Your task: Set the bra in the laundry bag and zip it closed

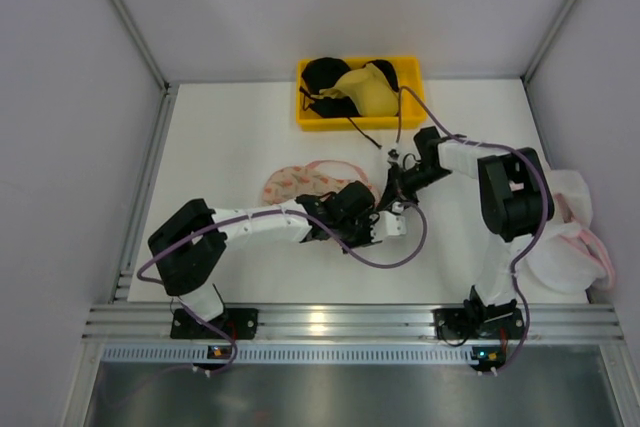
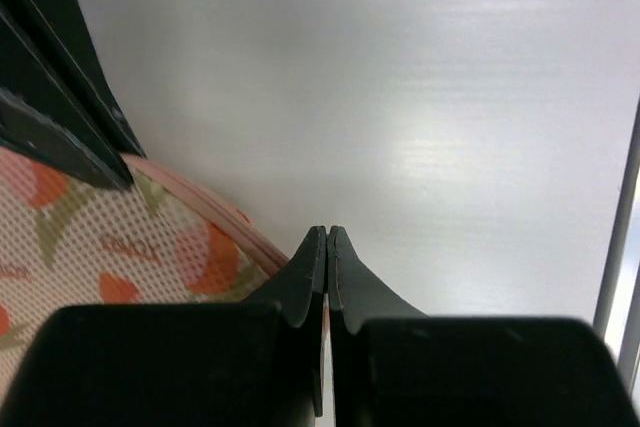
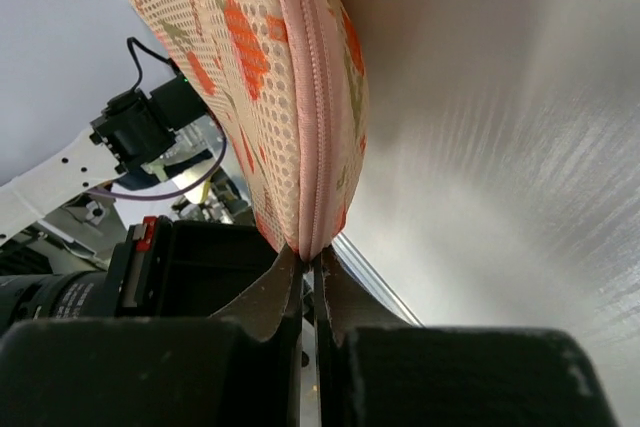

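a: nearest, left claw (image 2: 327, 244): clenched flat, tips meeting at the pink trim (image 2: 215, 209) of the laundry bag (image 2: 110, 247). pinching or just pinning it, can't tell.
b: purpose?
a: unclear, but it's on the move, so not an anchor.
b: right claw (image 3: 312, 265)?
a: clenched on the bag's zip seam (image 3: 318, 97), mesh rising from its tips. nearly still while the left moves.
b: the bra?
a: none in view outside the bin. probably inside the bag, unconfirmed.
b: beyond?
a: yellow bin (image 1: 408, 71) at the far edge, holding black bras (image 1: 322, 75) and a yellow bra (image 1: 365, 92).
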